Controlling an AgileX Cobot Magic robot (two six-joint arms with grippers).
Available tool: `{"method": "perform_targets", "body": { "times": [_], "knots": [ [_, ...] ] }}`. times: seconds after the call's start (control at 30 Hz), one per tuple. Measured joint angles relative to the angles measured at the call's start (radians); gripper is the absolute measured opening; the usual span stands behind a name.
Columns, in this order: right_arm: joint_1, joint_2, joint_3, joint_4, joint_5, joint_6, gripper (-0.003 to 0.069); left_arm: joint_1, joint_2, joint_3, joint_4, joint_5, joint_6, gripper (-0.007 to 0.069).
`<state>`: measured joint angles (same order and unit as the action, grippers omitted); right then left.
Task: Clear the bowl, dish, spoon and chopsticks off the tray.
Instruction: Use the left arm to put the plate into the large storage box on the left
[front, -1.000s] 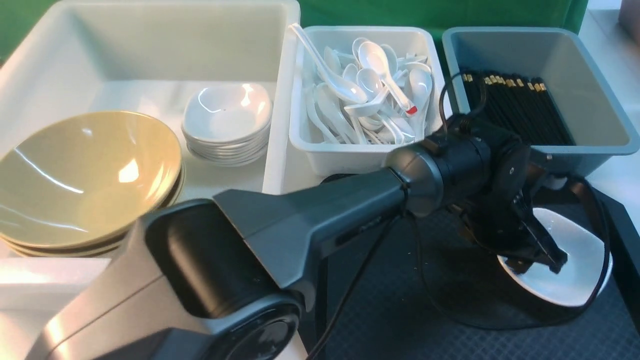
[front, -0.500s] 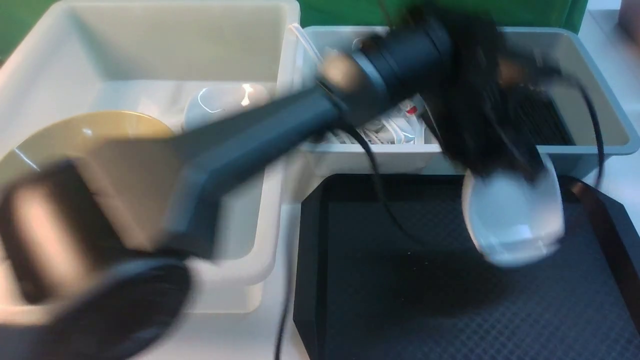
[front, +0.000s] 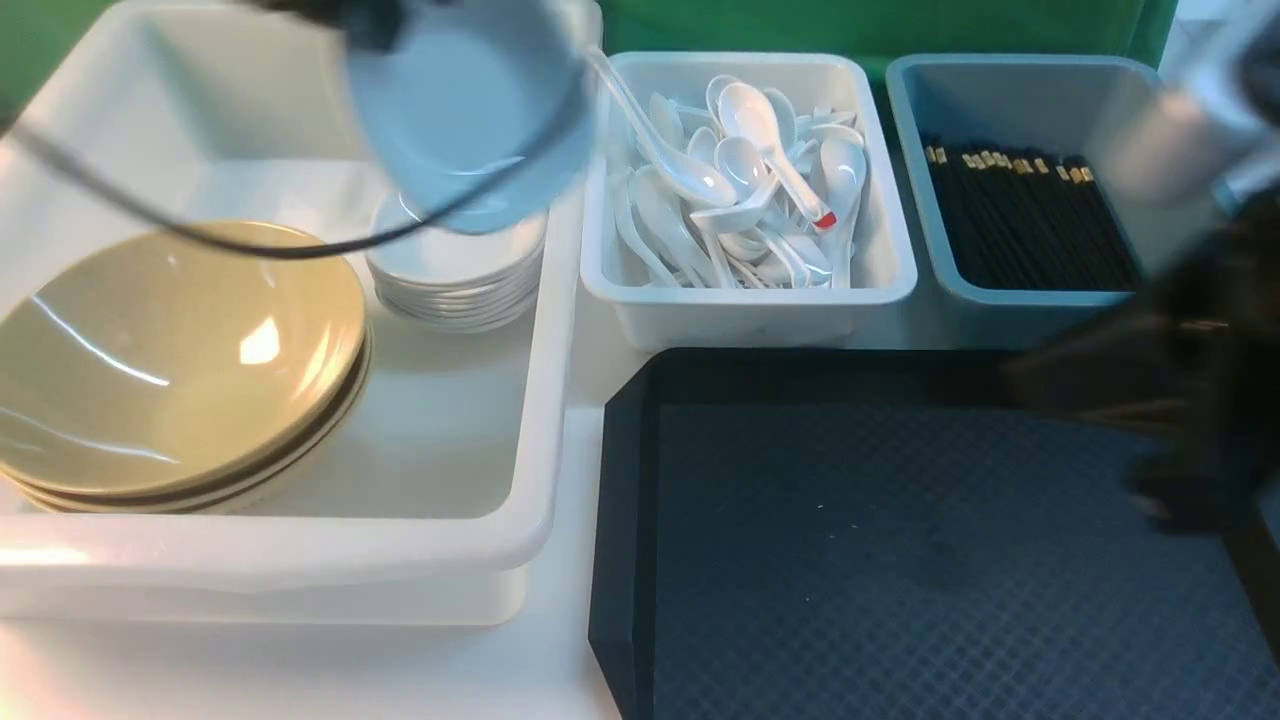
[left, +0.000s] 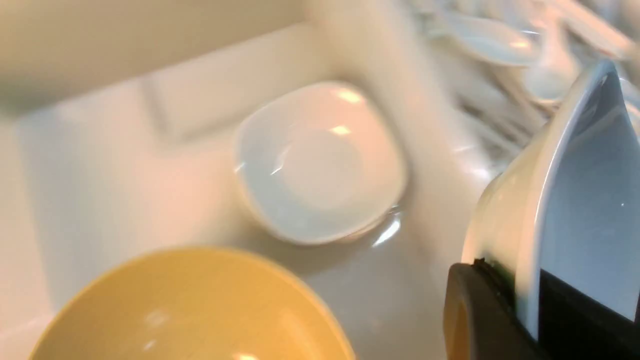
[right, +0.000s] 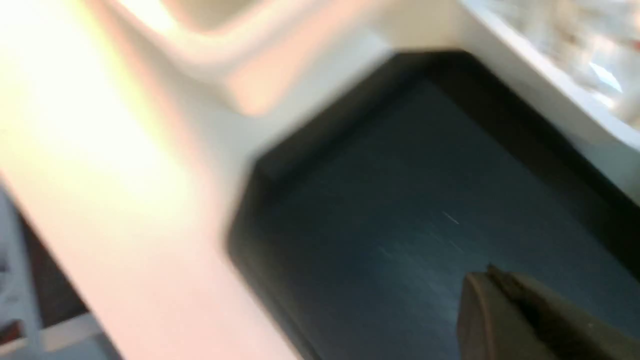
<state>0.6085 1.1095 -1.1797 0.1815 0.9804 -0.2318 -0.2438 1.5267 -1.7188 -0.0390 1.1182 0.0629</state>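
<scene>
Only in wrist views: left fingers (left: 475, 310) tight on the dish (left: 575, 200), right fingers (right: 520, 315) closed over the tray (right: 400, 200).

I've carried the dish (front: 470, 110) in the left gripper (left: 525, 305) from lower right, on the tray (front: 900, 560), to upper left of frame, over the dish stack (front: 455, 285). Right arm (front: 1200, 400), blurred, entered at right edge.

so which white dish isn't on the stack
The white rounded-square dish held tilted by the left gripper above the stack; the others lie nested in the large white tub.
</scene>
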Motion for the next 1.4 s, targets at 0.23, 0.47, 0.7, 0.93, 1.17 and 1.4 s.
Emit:
{"method": "perform_targets", "body": {
  "times": [0.23,0.47,0.7,0.93,1.17,1.4],
  "knots": [
    [0.000,0.163,-0.080,0.076,-0.055,-0.082,0.0039,0.216,-0.029,0.152,-0.159,-0.212,0.005,0.0000],
    [0.000,0.236,-0.120,0.078,-0.056,-0.102,0.0042,0.226,0.127,0.157,-0.236,-0.424,0.028,0.0000],
    [0.000,0.238,-0.120,0.078,-0.030,-0.108,0.0045,0.221,0.343,0.159,-0.255,-0.522,0.033,0.0034],
    [0.000,0.238,-0.120,0.077,-0.038,-0.113,0.0045,0.173,0.396,0.159,-0.246,-0.542,0.113,0.0257],
    [0.000,0.238,-0.120,0.077,-0.041,-0.114,0.0045,0.163,0.402,0.099,-0.167,-0.478,0.135,0.0556],
    [0.000,0.238,-0.120,0.077,-0.040,-0.115,0.0045,0.163,0.399,-0.106,-0.132,-0.294,0.123,0.0624]
  ]
}}
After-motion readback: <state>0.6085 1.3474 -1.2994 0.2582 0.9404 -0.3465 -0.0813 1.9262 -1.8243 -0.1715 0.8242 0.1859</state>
